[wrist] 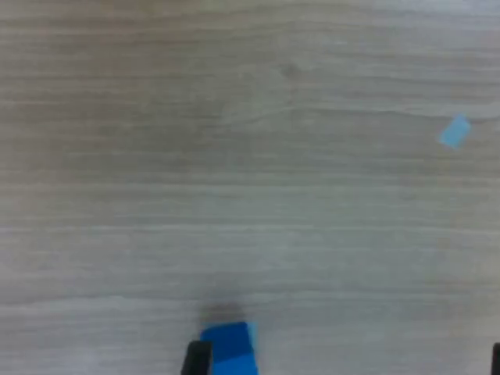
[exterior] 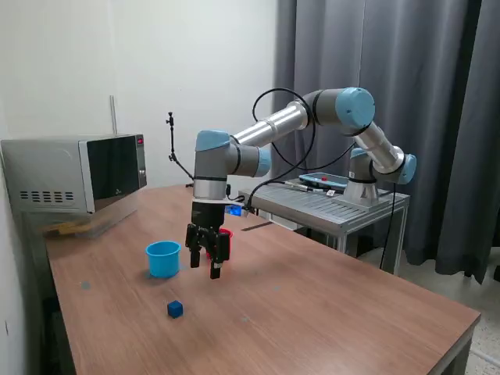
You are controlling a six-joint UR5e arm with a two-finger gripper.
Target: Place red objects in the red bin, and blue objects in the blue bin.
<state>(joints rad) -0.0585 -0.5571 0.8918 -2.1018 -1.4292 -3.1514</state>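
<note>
Blue cube point(exterior: 175, 309) sits loose on the wooden table point(exterior: 328, 312), nearest the camera, well in front of the blue bin point(exterior: 163, 258); being a cube it has no long axis, and its faces look skewed to the table edge. Red bin point(exterior: 224, 236) is mostly hidden behind the gripper point(exterior: 206, 263). Gripper hangs over bare wood with fingers parted, seemingly empty, so at least this cube is unsorted; bin contents can't be seen.
</note>
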